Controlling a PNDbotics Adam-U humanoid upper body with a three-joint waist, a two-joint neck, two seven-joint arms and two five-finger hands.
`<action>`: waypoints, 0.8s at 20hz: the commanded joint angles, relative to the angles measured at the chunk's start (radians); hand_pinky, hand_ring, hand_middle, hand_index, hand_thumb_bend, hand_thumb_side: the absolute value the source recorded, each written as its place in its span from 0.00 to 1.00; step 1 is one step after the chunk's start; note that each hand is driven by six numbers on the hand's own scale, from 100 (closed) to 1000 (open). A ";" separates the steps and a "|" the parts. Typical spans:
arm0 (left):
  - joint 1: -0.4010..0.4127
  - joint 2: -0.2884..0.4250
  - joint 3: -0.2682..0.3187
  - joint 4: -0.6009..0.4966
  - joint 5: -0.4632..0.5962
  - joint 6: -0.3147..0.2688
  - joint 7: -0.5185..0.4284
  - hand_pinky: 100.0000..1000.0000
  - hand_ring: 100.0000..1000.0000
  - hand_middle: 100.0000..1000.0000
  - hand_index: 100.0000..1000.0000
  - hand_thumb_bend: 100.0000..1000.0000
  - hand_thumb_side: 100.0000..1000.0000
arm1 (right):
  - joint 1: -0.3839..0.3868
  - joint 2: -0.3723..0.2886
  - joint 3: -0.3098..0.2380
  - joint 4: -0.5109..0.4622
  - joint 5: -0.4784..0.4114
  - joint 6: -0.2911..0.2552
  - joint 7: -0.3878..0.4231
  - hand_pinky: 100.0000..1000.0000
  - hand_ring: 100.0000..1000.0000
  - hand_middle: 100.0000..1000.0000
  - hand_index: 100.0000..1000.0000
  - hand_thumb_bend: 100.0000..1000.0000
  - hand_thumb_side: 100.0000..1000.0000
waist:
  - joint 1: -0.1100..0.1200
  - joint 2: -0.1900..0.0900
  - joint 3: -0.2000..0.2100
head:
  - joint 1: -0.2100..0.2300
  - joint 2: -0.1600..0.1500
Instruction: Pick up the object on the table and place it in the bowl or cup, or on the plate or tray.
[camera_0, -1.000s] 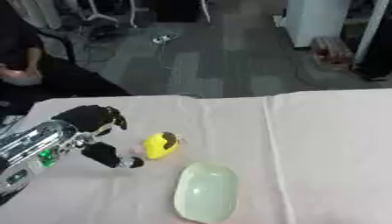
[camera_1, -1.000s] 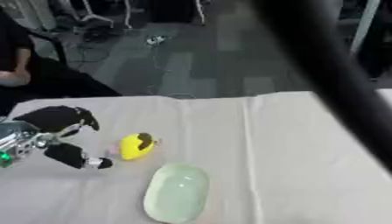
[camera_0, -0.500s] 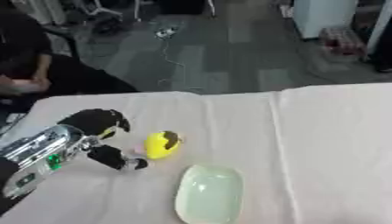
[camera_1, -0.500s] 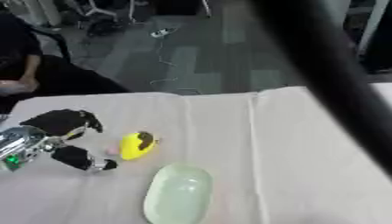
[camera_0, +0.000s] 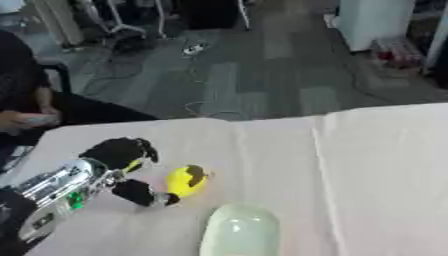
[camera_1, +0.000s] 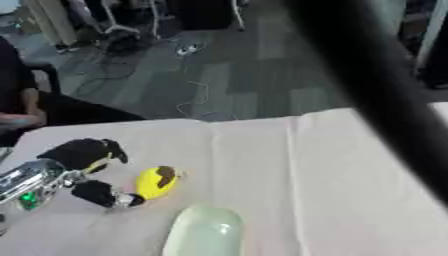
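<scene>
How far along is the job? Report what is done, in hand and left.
Done: the left hand has reached the small yellow rounded object with a dark patch on the cloth-covered table. In hand: its fingers and thumb are open beside the object, which lies on the cloth, not lifted. Left: closing on it, lifting it, and placing it on the pale green oval plate just beside it. The right hand is not visible.

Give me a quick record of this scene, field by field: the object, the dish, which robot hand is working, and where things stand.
object: yellow toy with a dark patch, lying on the table
dish: pale green plate, near edge, empty
working robot hand: left robot hand, open, fingers at the toy's left side
right robot hand: not visible
status: toy not yet lifted, beside the plate, apart from it
</scene>
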 joint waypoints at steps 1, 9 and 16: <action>0.001 0.015 0.027 0.000 0.007 0.000 0.023 0.62 0.73 0.75 0.81 0.54 0.84 | -0.021 -0.021 -0.009 -0.014 -0.016 -0.301 -0.299 0.22 0.24 0.23 0.43 0.37 0.77 | -0.002 -0.008 0.000 | 0.019 -0.018; 0.014 0.010 0.044 0.017 0.012 0.011 0.039 0.63 0.74 0.75 0.82 0.55 0.84 | -0.044 -0.008 0.012 -0.014 -0.010 -0.301 -0.299 0.22 0.24 0.23 0.43 0.35 0.77 | -0.004 0.017 0.014 | 0.074 -0.008; 0.022 0.009 0.062 0.015 0.021 0.004 0.072 0.63 0.75 0.77 0.82 0.55 0.83 | -0.060 -0.001 0.026 -0.014 0.000 -0.301 -0.299 0.22 0.24 0.23 0.43 0.35 0.77 | -0.001 0.032 0.008 | 0.055 -0.009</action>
